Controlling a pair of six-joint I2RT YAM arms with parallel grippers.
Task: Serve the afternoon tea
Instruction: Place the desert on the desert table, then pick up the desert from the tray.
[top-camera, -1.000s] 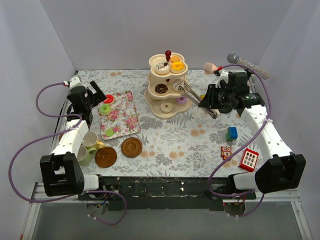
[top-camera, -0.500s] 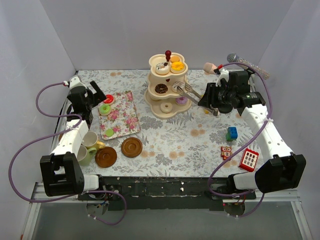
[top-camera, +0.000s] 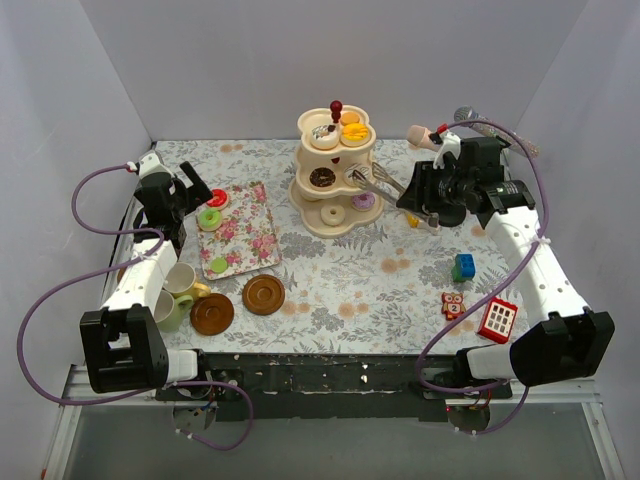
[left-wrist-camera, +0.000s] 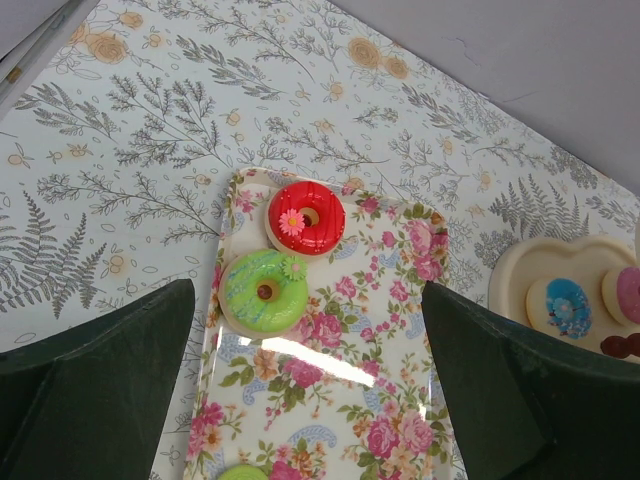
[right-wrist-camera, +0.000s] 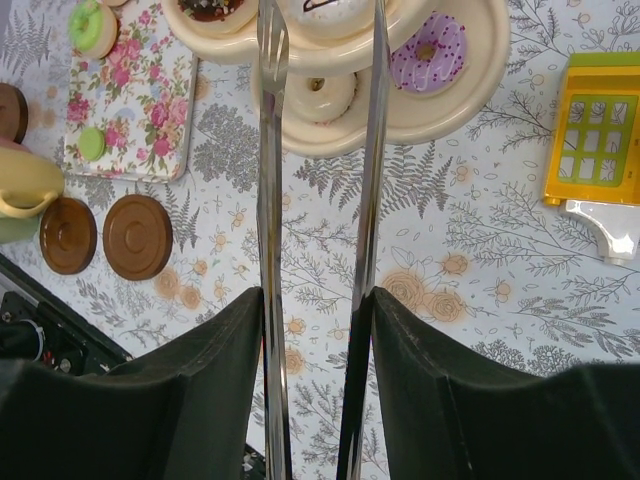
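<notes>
The cream three-tier stand (top-camera: 335, 180) holds several donuts and cakes. My right gripper (top-camera: 425, 195) is part open around the metal tongs (top-camera: 372, 182), which reach to the middle tier. In the right wrist view the tongs (right-wrist-camera: 270, 200) stand spread, their tips either side of a white cake (right-wrist-camera: 325, 15). A purple donut (right-wrist-camera: 438, 50) and a cream donut (right-wrist-camera: 318, 95) lie on the bottom tier. My left gripper (left-wrist-camera: 305, 380) hangs open over the floral tray (left-wrist-camera: 370, 380), near a red donut (left-wrist-camera: 305, 213) and a green donut (left-wrist-camera: 264, 290).
Pastel cups (top-camera: 180, 285) and two brown saucers (top-camera: 263, 294) sit at the front left. A small green cake (top-camera: 218, 265) lies on the tray's near end. Toy blocks (top-camera: 463, 267) and a red toy (top-camera: 497, 318) lie at the right. A microphone (top-camera: 495, 128) rests behind the right arm.
The right gripper's jaws have widened and the tongs' arms have spread apart at the stand's middle tier. The right arm has barely moved. The left arm has not moved.
</notes>
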